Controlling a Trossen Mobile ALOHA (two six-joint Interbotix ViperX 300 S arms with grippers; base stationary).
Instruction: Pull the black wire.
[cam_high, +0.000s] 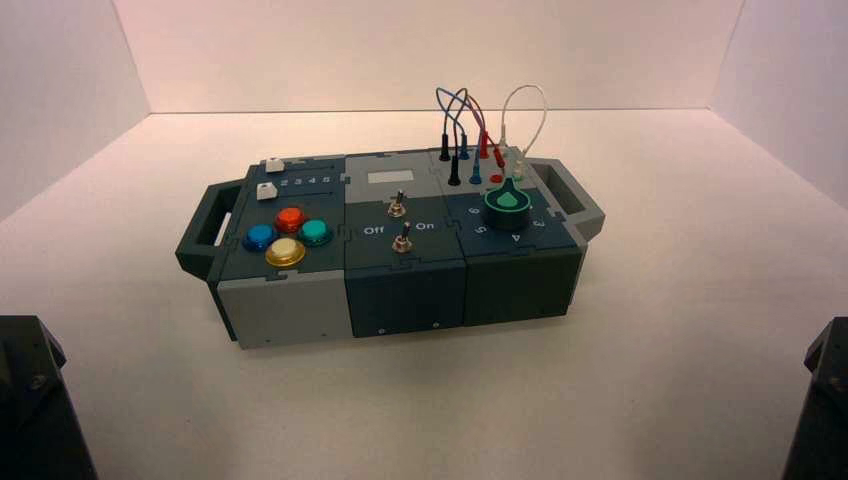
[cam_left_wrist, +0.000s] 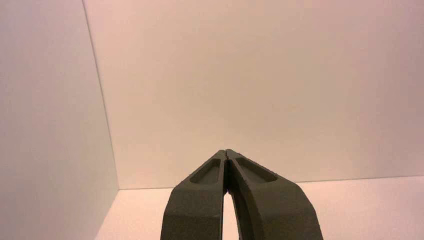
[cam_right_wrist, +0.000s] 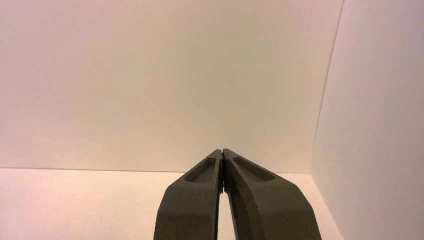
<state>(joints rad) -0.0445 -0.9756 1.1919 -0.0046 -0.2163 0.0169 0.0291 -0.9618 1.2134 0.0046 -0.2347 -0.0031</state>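
Observation:
The black wire (cam_high: 454, 171) stands at the back right of the box (cam_high: 400, 290), its two black plugs set in sockets and its thin cord looping upward. It shows only in the high view. My left gripper (cam_left_wrist: 226, 151) is shut on nothing and faces a bare wall and floor. My right gripper (cam_right_wrist: 221, 151) is likewise shut and empty, facing a wall corner. Both arms sit parked at the near corners, left arm (cam_high: 30, 400) and right arm (cam_high: 822, 400), far from the wire.
Beside the black wire are a wire with blue plugs (cam_high: 476, 172), one with red plugs (cam_high: 484, 146) and a white one (cam_high: 522, 105). A green knob (cam_high: 507, 200), two toggle switches (cam_high: 399, 206) and coloured buttons (cam_high: 289, 218) fill the box top. Handles jut from both ends.

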